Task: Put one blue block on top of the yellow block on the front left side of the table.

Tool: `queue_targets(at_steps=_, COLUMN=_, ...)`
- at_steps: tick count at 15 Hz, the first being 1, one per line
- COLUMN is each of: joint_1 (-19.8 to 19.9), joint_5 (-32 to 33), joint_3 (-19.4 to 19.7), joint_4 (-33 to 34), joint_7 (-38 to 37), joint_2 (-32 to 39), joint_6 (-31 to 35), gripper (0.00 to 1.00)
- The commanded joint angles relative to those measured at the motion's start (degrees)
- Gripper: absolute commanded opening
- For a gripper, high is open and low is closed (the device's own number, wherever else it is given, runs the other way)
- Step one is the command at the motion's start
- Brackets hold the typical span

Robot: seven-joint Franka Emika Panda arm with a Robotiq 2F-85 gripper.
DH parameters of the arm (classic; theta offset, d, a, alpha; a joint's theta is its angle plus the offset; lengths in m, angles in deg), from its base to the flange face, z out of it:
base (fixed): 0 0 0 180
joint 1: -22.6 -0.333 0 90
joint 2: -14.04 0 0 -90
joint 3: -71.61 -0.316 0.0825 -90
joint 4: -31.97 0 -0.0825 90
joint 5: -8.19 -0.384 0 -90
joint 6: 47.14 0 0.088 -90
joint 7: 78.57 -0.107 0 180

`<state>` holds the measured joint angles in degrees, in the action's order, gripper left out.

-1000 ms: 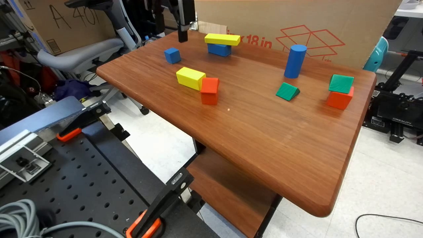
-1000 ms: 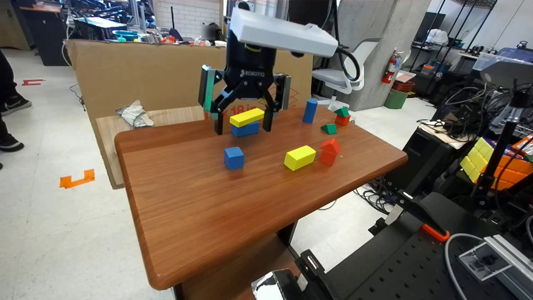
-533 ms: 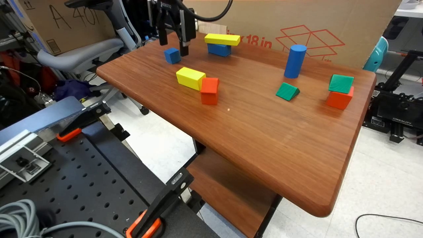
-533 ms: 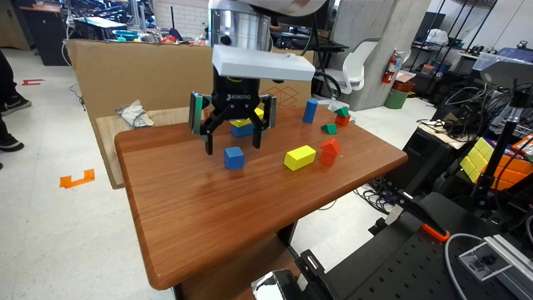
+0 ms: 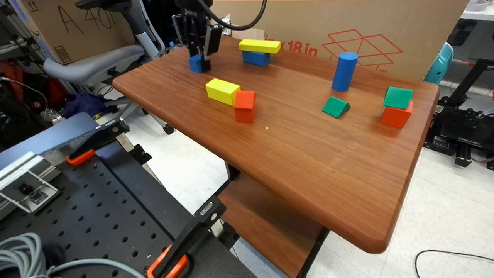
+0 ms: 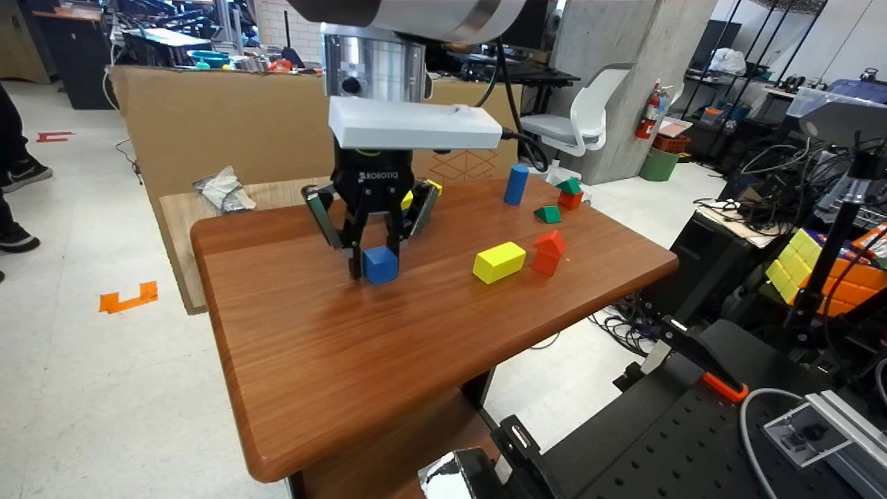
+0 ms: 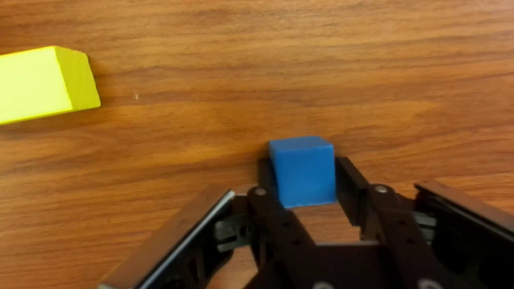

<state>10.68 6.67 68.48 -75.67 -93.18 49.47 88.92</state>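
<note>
The small blue block (image 6: 380,265) stands on the table (image 6: 332,360) in both exterior views. My gripper (image 7: 304,176) points down and is shut on it, one black finger (image 7: 348,180) against each side. In the wrist view the blue block (image 7: 306,176) fills the whole gap between the fingertips. The thick yellow block (image 6: 499,263) lies flat on the table to the right of the gripper, nothing on top of it. Its end shows at the left edge of the wrist view as a bright yellow block (image 7: 36,86).
A red block (image 5: 245,106) with a peaked top stands close beside the yellow block. Behind lies a blue piece (image 5: 256,58) bearing a yellow bar (image 5: 259,46). Farther off are a blue cylinder (image 5: 344,72), a green wedge (image 5: 336,106) and a green-topped red block (image 5: 396,117).
My gripper has come down from above the table, with its jaws wide apart, and closed on the blue block. The block has shifted slightly with the grip. The other blocks have not moved.
</note>
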Motion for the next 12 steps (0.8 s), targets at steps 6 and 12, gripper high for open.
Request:
queue_targets(at_steps=6, joint_1=0.32, joint_5=-2.19, joint_3=-1.58, joint_4=-7.14, joint_7=-0.23, joint_2=-10.53, joint_6=-0.76, gripper=0.08)
queue_targets(at_steps=12, joint_1=1.44, joint_5=-1.12, joint_3=-1.79, joint_4=-16.42, joint_7=1.79, joint_2=-21.66, joint_6=-1.17, gripper=0.08)
